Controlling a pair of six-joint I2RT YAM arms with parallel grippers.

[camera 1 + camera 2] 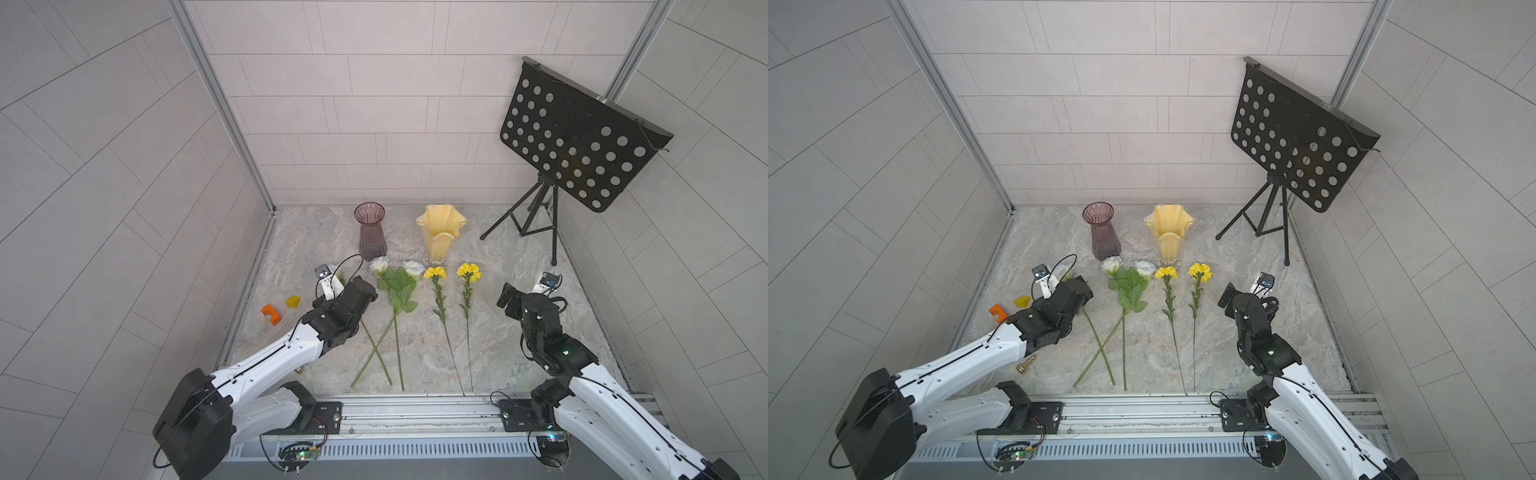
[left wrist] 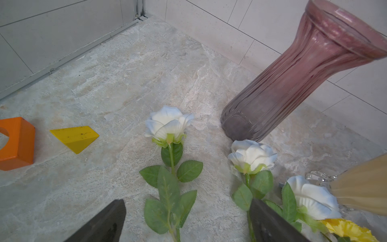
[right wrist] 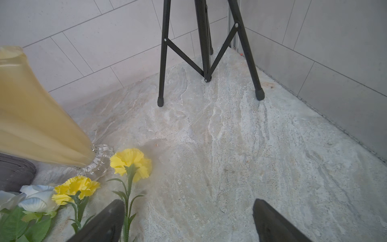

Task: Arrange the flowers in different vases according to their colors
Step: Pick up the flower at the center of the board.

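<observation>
Orange block point(image 2: 16, 144), yellow wedge point(image 2: 75, 137) beside rose point(image 2: 167, 125); stems point(image 1: 376, 352) crossed.

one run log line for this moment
stage: nothing vased yet | left pincer: open, over white rose | right pincer: open, beside yellow carnation | purple vase, yellow vase: empty

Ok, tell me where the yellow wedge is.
In both top views the yellow wedge lies near the table's left edge, just right of the orange block and left of the leftmost white rose.
</observation>
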